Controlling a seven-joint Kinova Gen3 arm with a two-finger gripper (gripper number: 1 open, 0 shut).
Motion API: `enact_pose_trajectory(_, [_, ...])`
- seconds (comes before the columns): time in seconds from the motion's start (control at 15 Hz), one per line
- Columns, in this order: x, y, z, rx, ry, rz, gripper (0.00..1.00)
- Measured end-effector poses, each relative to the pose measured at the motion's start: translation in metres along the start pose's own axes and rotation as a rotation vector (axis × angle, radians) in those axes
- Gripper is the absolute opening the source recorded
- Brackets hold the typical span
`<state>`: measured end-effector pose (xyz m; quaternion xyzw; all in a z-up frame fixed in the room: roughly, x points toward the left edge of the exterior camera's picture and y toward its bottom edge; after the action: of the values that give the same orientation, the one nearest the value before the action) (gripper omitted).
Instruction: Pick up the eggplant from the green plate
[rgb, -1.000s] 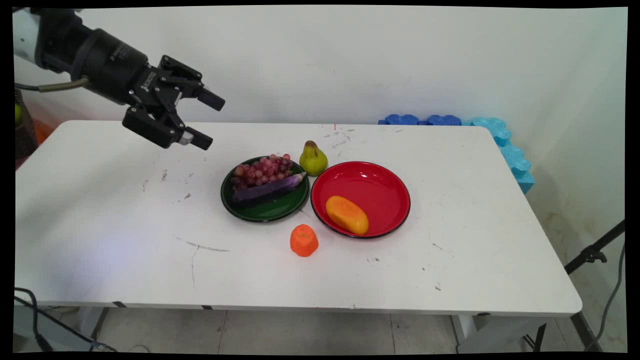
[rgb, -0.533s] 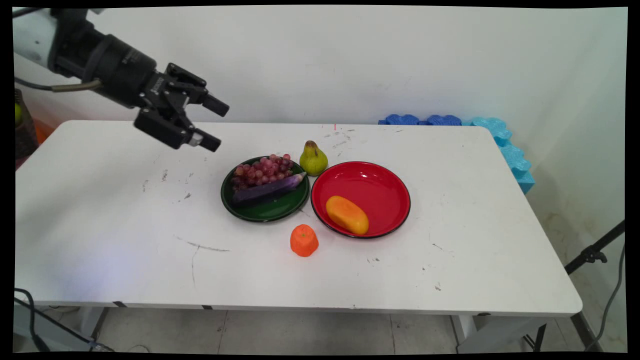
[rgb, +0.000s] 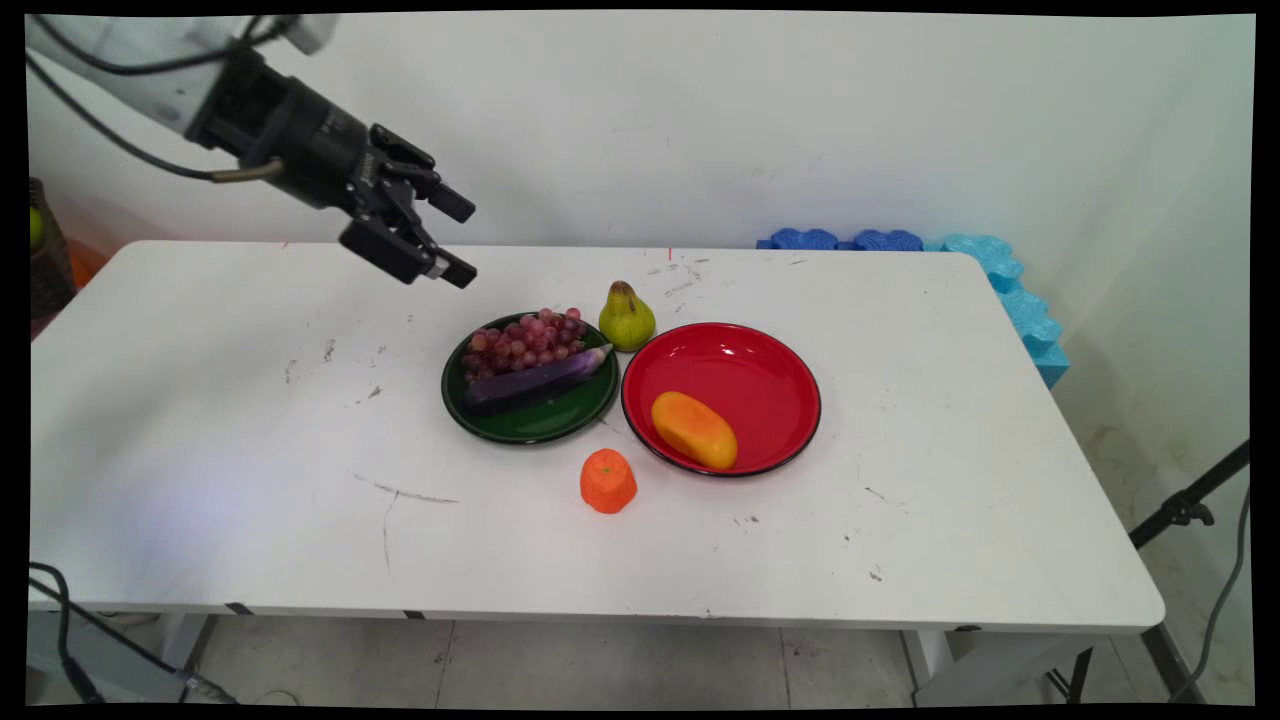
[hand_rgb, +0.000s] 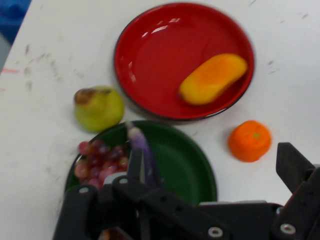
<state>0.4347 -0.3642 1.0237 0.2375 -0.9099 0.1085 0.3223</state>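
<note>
- Since the earlier pictures, the gripper (rgb: 462, 240) has moved to the right and toward the far side of the table (rgb: 200, 420); it now hangs in the air over the far part, up and to the left of the green plate (rgb: 530, 425).
- Its two fingers (rgb: 452, 204) are spread apart and nothing is between them.
- On the green plate lie a bunch of red grapes (rgb: 525, 340) and a purple eggplant (rgb: 535, 380), touching each other.
- A green pear (rgb: 626, 317) stands on the table just behind the two plates.
- The red plate (rgb: 740, 365) is just beside the green one, on its right, and holds a yellow-orange mango (rgb: 694, 430).
- An orange fruit (rgb: 608, 481) sits on the table in front of the plates, near both rims.
- From the hand camera, the green plate (hand_rgb: 190, 160) is nearest to the gripper (hand_rgb: 210, 200), with the red plate (hand_rgb: 150, 60) beyond it.
</note>
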Motion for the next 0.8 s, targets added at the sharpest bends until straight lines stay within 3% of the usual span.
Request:
enact_pose_trajectory(0.33, [-0.003, -0.017, 0.031, 0.074, -0.125, -0.005, 1.0])
enact_pose_trajectory(0.8, [-0.023, -0.023, 0.08, 0.12, -0.257, -0.028, 1.0])
